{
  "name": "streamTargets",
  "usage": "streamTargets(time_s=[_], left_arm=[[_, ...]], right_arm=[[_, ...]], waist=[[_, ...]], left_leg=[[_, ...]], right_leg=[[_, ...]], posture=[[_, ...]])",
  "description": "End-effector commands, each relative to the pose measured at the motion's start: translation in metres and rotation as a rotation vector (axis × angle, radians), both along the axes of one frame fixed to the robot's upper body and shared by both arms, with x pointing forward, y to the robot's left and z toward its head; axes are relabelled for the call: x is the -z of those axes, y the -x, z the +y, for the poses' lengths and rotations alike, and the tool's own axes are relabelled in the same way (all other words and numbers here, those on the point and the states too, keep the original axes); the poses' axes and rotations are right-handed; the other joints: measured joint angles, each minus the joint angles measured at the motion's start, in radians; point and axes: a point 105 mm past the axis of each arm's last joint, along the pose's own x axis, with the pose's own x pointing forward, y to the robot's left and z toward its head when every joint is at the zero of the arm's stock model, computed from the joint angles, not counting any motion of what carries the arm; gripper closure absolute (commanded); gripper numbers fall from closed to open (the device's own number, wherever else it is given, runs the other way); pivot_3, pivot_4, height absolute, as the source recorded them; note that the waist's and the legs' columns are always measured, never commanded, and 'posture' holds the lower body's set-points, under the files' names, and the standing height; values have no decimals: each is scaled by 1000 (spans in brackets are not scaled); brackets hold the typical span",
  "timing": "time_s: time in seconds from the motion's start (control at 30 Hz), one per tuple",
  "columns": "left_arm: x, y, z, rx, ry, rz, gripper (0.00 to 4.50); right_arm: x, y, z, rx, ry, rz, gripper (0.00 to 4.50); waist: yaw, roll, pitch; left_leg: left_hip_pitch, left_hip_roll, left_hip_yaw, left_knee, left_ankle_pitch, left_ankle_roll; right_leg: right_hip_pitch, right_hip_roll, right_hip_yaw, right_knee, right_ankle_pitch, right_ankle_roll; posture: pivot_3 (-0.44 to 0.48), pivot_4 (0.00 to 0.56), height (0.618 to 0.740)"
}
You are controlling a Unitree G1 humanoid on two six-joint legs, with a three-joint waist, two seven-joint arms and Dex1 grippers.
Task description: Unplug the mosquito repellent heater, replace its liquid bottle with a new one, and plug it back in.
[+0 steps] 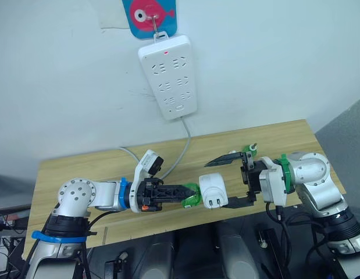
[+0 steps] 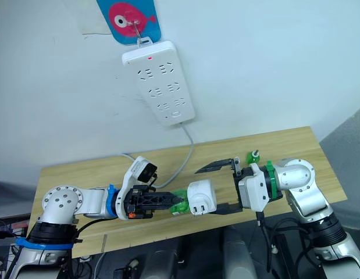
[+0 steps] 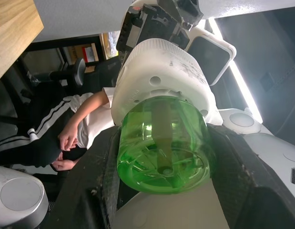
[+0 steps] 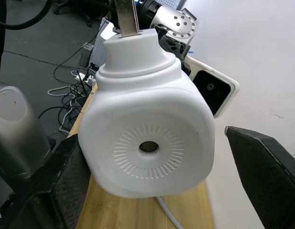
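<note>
Above the front edge of the wooden surface (image 1: 75,163), the left pincer (image 1: 188,195) is clenched on the green bottle (image 1: 192,195) screwed into the white heater (image 1: 213,190), which hangs in mid-air with its plug prongs facing outward. The right pincer (image 1: 231,180) is spread wide around the heater's far end, one finger above and one below, gripping nothing. A second green bottle (image 1: 249,149) stands behind it. A white power strip (image 1: 168,75) hangs on the wall above.

No readable text, brand or nos. anywhere. Power strip (image 1: 168,75) shows just a red indicator light, no lettering legible.
</note>
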Motion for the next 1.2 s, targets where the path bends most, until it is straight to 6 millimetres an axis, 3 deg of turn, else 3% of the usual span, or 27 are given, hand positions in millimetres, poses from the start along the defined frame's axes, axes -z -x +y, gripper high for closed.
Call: streamTargets(time_s=[0.03,0.1,0.23,0.37,0.6,0.63,0.83,1.0,1.2], left_arm=[[-4,5,-1,28,20,-17,2241],[-5,5,-2,31,22,-17,2241],[-4,7,-2,44,20,-17,2241],[-3,7,-3,39,15,-15,2241],[-4,3,2,8,7,-39,0],[-6,0,5,-12,-3,-67,0],[-33,-8,20,-128,-154,-479,0],[-28,-9,18,-206,-331,-963,0],[-17,-6,6,-272,-414,-1575,0]], right_arm=[[-9,9,4,-56,-33,-44,49],[-8,11,3,-73,-23,-43,405],[-9,15,4,-102,-18,-52,1534],[-9,18,5,-126,-21,-62,1521],[-3,16,-1,-105,1,-40,1521],[-2,15,-3,-78,1,-14,1521],[21,-1,-30,250,50,321,1520],[25,-15,-26,559,-33,713,1521],[25,-26,-23,798,-65,1093,1521]], waist=[[0,0,0],[0,0,0],[0,0,0],[0,0,0],[0,0,0],[0,0,0],[4,0,0],[-1,0,0],[9,0,0]], left_leg=[[0,0,0,0,0,0],[0,0,0,0,0,0],[0,0,0,0,0,0],[0,0,0,0,0,0],[0,0,0,0,0,0],[0,0,0,0,0,0],[0,0,0,0,0,0],[0,1,1,-2,0,0],[-1,1,-2,-4,-2,3]], right_leg=[[0,0,0,0,0,0],[0,0,0,0,0,0],[0,0,0,0,0,0],[0,0,0,0,0,0],[0,0,0,0,0,0],[0,0,0,0,0,0],[0,-1,0,0,0,-1],[0,-1,2,-1,-1,-2],[0,-2,3,-4,-1,-4]], posture=[[-110,342,740],[-113,348,740],[-114,348,740],[-112,351,740],[-100,355,740],[-104,355,740],[-94,351,740],[-78,350,740],[-75,349,740]])
